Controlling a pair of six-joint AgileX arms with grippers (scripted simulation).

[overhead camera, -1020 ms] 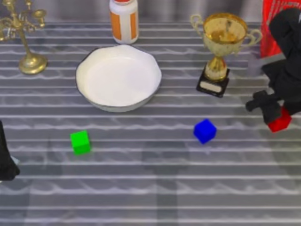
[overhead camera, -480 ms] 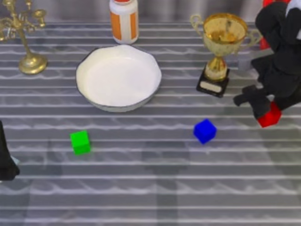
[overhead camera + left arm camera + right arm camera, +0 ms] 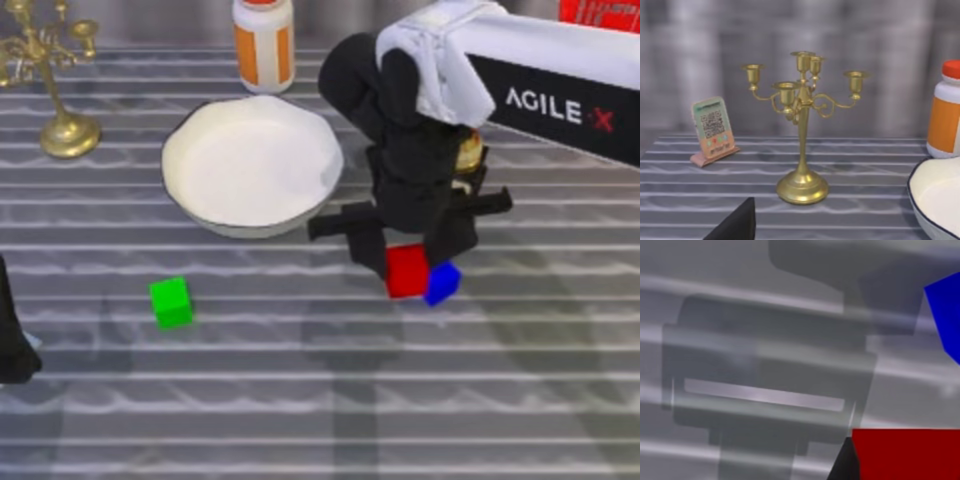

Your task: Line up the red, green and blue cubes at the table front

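My right gripper (image 3: 407, 256) is shut on the red cube (image 3: 406, 270) and holds it over the middle of the table (image 3: 330, 420). The blue cube (image 3: 442, 283) lies on the table just right of the red one. In the right wrist view the red cube (image 3: 910, 455) sits against a dark fingertip (image 3: 845, 466), apart from the blue cube (image 3: 947, 315). Alone at the front left stands the green cube (image 3: 171, 301). My left arm (image 3: 15, 345) is parked at the left edge.
A white bowl (image 3: 190, 190) sits behind the cubes, an orange-banded bottle (image 3: 264, 42) behind it. A gold candelabra (image 3: 62, 125) stands back left. The right arm hides most of the gold trophy (image 3: 468, 155). A red basket (image 3: 600, 12) shows back right.
The right arm has swung left from the table's right edge to the middle, carrying the red cube to just beside the blue one. The green and blue cubes have not moved.
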